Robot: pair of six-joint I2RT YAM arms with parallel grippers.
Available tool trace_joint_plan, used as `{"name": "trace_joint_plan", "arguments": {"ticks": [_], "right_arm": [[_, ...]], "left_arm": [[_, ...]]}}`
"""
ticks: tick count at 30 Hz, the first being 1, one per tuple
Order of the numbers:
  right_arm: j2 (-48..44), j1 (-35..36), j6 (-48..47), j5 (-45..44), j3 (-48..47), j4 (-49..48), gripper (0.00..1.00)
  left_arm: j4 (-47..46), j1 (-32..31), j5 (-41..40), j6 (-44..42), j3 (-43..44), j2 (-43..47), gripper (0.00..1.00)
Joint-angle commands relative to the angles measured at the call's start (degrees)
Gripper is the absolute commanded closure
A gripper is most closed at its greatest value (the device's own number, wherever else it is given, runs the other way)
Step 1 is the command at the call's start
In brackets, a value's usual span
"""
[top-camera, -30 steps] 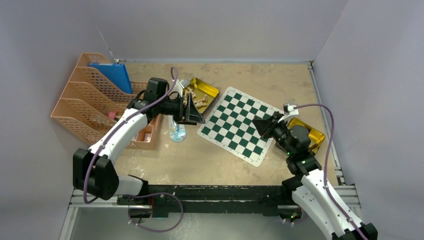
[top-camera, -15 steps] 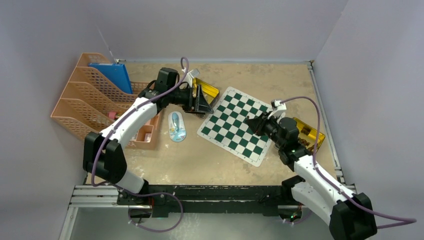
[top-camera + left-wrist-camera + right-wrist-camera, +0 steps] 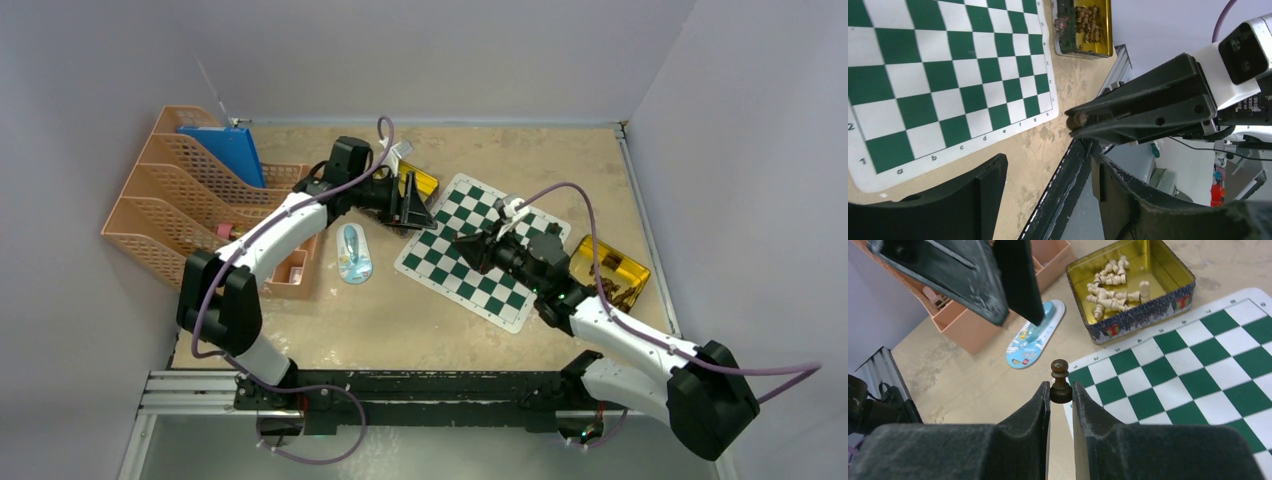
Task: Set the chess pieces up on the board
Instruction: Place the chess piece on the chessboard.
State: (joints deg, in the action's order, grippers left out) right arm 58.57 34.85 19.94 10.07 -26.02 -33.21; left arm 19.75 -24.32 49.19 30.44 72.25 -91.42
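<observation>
From above, the right gripper [image 3: 468,249] reaches over the left half of the board [image 3: 432,257], a thin mat of green and white checks lying flat on the sandy table [image 3: 400,320]. The left gripper [image 3: 411,206] hangs at the board's far-left edge, beside a gold tin [image 3: 424,181]. A second gold tin [image 3: 612,272] sits right of the board.

In the left wrist view, the left gripper's own jaws stand apart with nothing between them. Beyond the board, the right gripper pinches a small dark knob, the pawn [image 3: 1079,118], seen end-on.

In the right wrist view, the right gripper is closed on the dark brown pawn. It is upright and clamped at its foot, with its round head clear above the fingertips [image 3: 1041,400], over the board's left border. Pale pieces [image 3: 1109,286] lie jumbled in the glossy tin.

The pawn looks like turned wood: light, rigid and smooth, so it would likely twist in a loose pinch. Its narrow round base should tip readily. A hold low on the body, as here, looks apt for setting it down squarely.
</observation>
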Motion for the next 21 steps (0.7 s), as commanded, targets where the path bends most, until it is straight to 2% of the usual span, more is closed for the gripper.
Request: {"name": "trace_joint_plan", "arguments": {"ticks": [1,6,10,21], "right_arm": [[0.7,1.7,-3.3,-2.5,-4.2,-5.4,0.83],[0.8,3.2,-3.3,-2.5,-4.7,-5.2,0.82],[0.5,3.7,-3.0,-2.3,-5.3,-2.8,0.82],[-0.6,4.7,-1.2,-2.2,-4.5,-2.7,0.81]], "left_arm": [[-0.9,-2.4,-0.1,-0.4,4.1,-1.3,0.39],[0.4,-4.0,-0.3,-0.3,4.3,-2.2,0.48],[-3.9,-4.5,6.6,2.7,3.8,-3.1,0.47],[-1.5,-5.0,4.6,1.8,4.8,-3.3,0.53]]}}
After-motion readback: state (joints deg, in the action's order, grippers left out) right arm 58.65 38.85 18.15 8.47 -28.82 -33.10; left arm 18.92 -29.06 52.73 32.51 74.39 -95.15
